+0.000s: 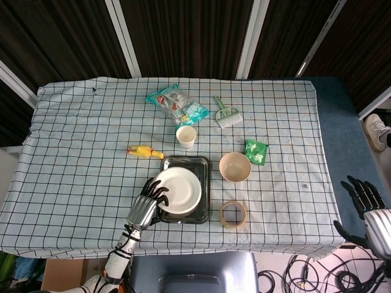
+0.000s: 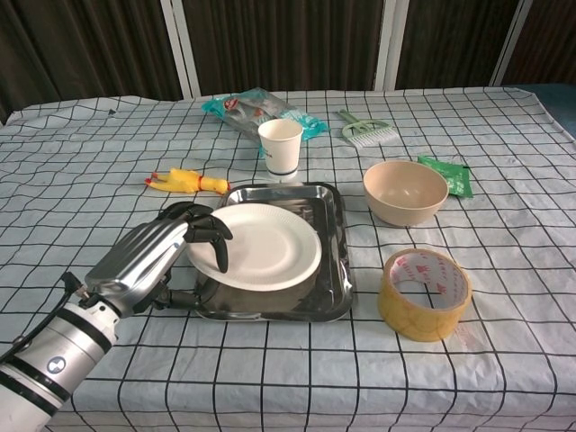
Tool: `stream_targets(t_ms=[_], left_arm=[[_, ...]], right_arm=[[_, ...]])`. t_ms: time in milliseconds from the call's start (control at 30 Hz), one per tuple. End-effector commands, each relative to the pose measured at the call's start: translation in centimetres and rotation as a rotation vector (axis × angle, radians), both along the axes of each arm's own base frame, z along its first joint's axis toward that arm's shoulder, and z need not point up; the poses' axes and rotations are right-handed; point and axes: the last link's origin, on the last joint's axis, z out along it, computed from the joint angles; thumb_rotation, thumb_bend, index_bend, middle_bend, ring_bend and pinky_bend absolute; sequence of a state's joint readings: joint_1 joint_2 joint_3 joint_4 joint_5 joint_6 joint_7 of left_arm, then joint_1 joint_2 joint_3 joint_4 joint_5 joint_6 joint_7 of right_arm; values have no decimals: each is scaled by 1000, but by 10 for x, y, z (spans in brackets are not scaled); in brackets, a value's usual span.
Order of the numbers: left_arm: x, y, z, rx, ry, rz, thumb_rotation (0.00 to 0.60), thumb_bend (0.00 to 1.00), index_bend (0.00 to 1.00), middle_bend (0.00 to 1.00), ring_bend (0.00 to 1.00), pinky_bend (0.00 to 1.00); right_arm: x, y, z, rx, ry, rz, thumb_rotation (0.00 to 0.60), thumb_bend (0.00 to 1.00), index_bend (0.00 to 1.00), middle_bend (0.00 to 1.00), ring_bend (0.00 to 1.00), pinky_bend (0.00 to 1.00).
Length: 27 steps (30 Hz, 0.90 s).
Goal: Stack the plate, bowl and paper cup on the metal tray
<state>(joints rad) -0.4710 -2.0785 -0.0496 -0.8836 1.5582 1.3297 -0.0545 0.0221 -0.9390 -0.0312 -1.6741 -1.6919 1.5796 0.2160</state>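
Observation:
The white plate (image 2: 261, 245) lies low in the metal tray (image 2: 338, 270), its left edge still raised a little. My left hand (image 2: 155, 254) grips that left edge, fingers curled over the rim and thumb underneath. From above, the plate (image 1: 178, 190) covers most of the tray (image 1: 205, 163), with the left hand (image 1: 145, 207) at its lower left. The beige bowl (image 2: 405, 191) stands to the right of the tray and the paper cup (image 2: 280, 146) just behind it. My right hand (image 1: 374, 210) hangs off the table's right edge, fingers spread and empty.
A roll of tape (image 2: 425, 292) lies at the front right of the tray. A yellow toy (image 2: 184, 182) lies left of the cup. A snack bag (image 2: 256, 108), a small brush (image 2: 367, 130) and a green packet (image 2: 447, 174) lie further back.

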Motion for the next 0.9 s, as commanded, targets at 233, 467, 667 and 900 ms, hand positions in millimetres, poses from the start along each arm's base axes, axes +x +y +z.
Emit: stream_targets(t_ms=[233,467,667,900], left_arm=[[-1,-1,2,-5,-4,3,600,452,493,270,100,42],[-2,-6,4,-25,6,-1,600,448,245,255,95,42],[-4,-12,4,-68,89,17,600,405,41,183,43,39],[0,-15,10,-158,104,68,600,386,0,138,23,37]], right_arm=[[0,0,-2,8,6,-2,600,236,0,0,0,0],[0,0,-3,6,7,-5,600,236,0,0,0,0],[0,0,-3,6,9,-5,600,236,0,0,0,0],[1,1,-3,6,8,-2,600,237,0,0,0,0]])
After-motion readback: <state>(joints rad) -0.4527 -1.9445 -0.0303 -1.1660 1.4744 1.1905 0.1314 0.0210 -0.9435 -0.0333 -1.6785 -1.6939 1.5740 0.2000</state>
